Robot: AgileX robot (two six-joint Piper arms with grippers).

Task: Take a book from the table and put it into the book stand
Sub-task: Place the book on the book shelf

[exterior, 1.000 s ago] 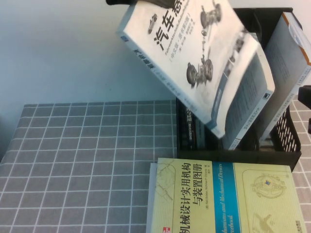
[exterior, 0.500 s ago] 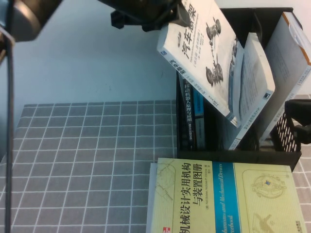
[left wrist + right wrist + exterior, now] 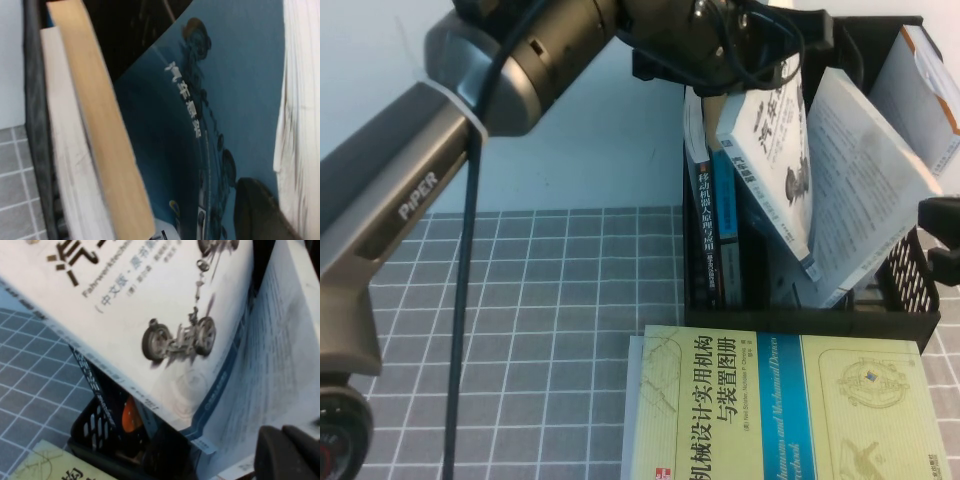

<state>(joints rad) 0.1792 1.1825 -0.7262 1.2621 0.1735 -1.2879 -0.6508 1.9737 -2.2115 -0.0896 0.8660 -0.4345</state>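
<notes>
The book [image 3: 775, 130], white front with grey car drawings, hangs nearly upright with its lower end inside the black book stand [image 3: 800, 312]. Another book leans beside it on the right [image 3: 865, 190]. My left gripper [image 3: 735, 45] is shut on the book's top end, above the stand. In the left wrist view one dark finger [image 3: 257, 210] presses the book's dark blue back cover [image 3: 210, 100]. My right gripper [image 3: 945, 235] is at the stand's right side, shut and empty. In the right wrist view its fingers [image 3: 290, 455] are just below the book's white front [image 3: 150, 300].
Dark-spined books [image 3: 715, 230] stand in the stand's left slot, and another book [image 3: 925, 90] leans in its right slot. A pale yellow-green book with a blue band [image 3: 790, 410] lies on the checked grey table [image 3: 520, 330] in front of the stand.
My left arm has carried the book right and down; it has turned from tilted to nearly upright, with its lower end now in the stand. My right gripper has shifted slightly.
</notes>
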